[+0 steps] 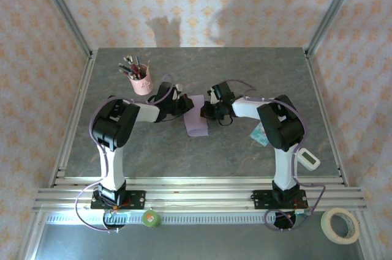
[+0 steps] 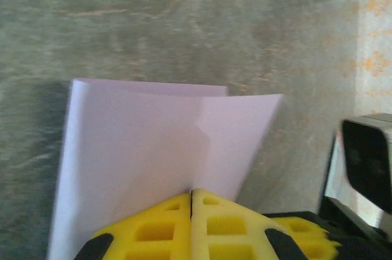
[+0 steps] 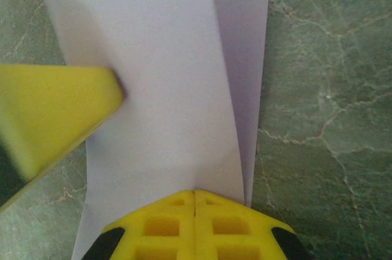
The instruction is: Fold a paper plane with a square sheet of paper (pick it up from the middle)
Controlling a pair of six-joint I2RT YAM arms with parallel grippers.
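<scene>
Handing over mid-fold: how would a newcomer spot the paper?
On the grey table, look at the middle, between the two arms and near the pink pen cup. The paper is the pale lilac folded strip, plain, unlike the teal-and-white packet by the right arm.

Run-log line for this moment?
square sheet of paper: partly folded, on table | left gripper: shut, holding sheet | right gripper: shut, tip over sheet

The square sheet of paper point(image 3: 165, 58) looks smooth and matt, the marbled table point(image 3: 324, 119) faintly glossy.
</scene>
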